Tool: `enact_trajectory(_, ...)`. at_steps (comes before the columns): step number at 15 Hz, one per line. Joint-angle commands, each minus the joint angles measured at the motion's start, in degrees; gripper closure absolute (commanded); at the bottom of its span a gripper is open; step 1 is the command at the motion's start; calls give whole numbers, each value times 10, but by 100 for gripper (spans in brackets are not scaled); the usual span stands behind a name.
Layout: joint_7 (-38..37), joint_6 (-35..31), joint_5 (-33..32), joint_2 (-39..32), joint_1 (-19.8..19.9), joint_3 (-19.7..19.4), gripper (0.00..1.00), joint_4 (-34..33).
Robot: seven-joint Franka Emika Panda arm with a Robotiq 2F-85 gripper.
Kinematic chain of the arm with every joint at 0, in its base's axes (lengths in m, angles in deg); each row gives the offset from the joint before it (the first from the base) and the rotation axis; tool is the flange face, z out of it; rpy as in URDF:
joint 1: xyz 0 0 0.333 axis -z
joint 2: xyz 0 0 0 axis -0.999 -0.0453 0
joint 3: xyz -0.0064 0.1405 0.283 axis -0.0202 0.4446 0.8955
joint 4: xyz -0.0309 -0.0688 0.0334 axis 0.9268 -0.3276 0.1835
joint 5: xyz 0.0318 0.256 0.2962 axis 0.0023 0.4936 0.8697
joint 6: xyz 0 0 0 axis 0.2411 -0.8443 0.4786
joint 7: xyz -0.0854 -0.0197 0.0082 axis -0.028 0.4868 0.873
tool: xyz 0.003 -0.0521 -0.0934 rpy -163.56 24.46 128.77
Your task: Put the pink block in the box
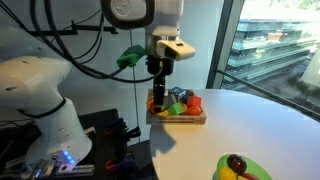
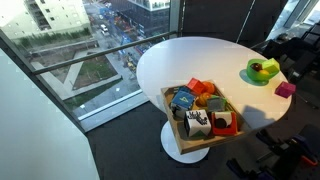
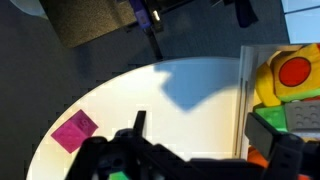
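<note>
Currently the round white table [image 2: 190, 60] is taking up part of both exterior views, and the white arm [image 1: 35, 90] is rising beside it, with its base cut off by the frame edge. The gripper [image 3: 212, 140] is hanging over the table just beside the box [image 2: 168, 103]. Its dark fingers [image 3: 139, 125] are standing apart, with bare tabletop and the box's edge showing between them.

The light-wood box is sitting near the table's edge and holding a crowd of coloured blocks. A yellow block with a red disc [image 3: 285, 75] and a green block [image 3: 268, 118] are showing in the wrist view, where the frame is cutting the box off. The lime-green dish [image 2: 252, 68] is lying well apart from the box and carrying a dark rounded piece and something yellow, both too small to identify.

The pink block [image 2: 285, 89] is resting on the bare table near the dish, outside the box.
</note>
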Motion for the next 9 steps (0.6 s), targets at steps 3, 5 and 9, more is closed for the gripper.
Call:
enact_trajectory(3, 0, -13, -4, -12, 11, -4, 0, -1)
enact_trajectory(5, 0, -13, -4, -12, 10, -3, 0, -1)
enact_trajectory(9, 0, -13, -4, -11, 8, -2, 0, -1)
